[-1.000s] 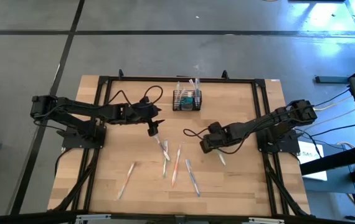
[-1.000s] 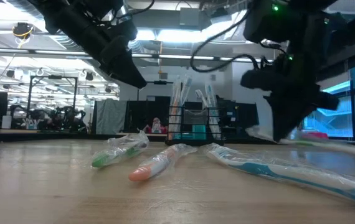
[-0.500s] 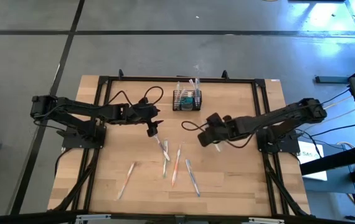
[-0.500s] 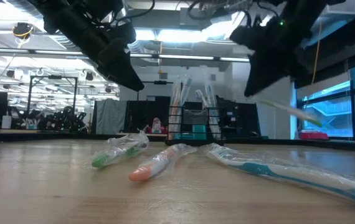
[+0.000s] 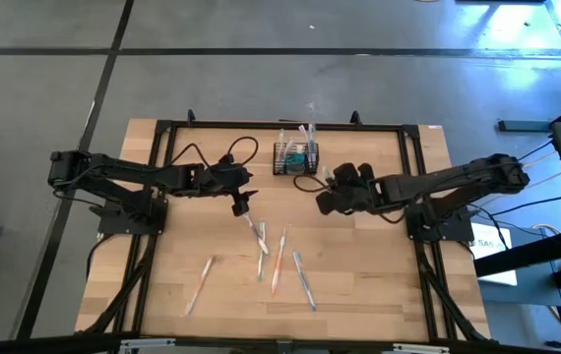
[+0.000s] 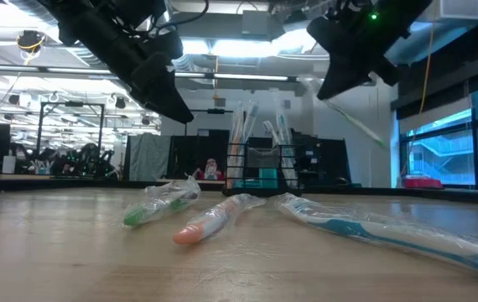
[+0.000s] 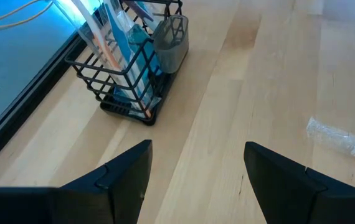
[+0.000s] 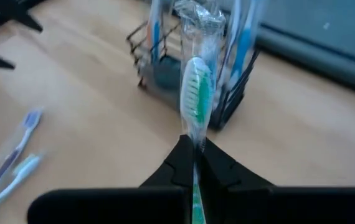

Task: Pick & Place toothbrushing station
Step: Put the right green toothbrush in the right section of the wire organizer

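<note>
- High view: small black wire-mesh rectangular caddy stands at the far middle of the light wooden desk, with toothbrushes upright in it. Right gripper is just beside the caddy, on its right and nearer side. Left gripper hangs left of the caddy, apart from it. Five wrapped pastel toothbrushes lie loose on the desk's near middle.
- Low view: the caddy sits at the back, resting on the desk. Right gripper is raised above the desk, a thin green-tipped toothbrush slanting down from it.
- Left wrist view: left fingers stand wide apart, holding nothing. The caddy is ahead of them, upright.
- Right wrist view: right fingers are pinched narrow on the wrapped green-bristled toothbrush, head pointing toward the caddy, not yet inside it.
</note>
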`<state>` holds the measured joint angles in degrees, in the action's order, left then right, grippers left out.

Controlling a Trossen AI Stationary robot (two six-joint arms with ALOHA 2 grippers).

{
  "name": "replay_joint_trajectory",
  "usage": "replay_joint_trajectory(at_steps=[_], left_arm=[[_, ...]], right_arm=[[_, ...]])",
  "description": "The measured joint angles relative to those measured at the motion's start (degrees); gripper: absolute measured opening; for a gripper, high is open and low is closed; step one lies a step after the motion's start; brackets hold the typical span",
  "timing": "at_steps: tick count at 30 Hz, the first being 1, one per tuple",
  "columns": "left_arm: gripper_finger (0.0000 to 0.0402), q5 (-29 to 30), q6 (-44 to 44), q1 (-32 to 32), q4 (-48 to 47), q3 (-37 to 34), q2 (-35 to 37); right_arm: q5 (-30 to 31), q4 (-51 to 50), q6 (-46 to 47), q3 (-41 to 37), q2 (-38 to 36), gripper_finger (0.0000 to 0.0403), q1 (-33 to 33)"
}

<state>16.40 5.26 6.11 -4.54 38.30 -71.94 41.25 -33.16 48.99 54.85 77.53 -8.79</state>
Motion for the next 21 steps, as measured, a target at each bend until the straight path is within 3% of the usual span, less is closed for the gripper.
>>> replay_joint_trajectory(at_steps=[10,21], left_arm=[[0.0251,0.0,0.0,0.0,0.0,0.0,0.0],[0.0251,0.0,0.0,0.0,0.0,0.0,0.0]], right_arm=[[3.3,12.6,-12.9,0.0,-0.1,0.0009,6.2],[-0.8,29.5,-27.5,0.0,-0.1,0.0009,12.1]])
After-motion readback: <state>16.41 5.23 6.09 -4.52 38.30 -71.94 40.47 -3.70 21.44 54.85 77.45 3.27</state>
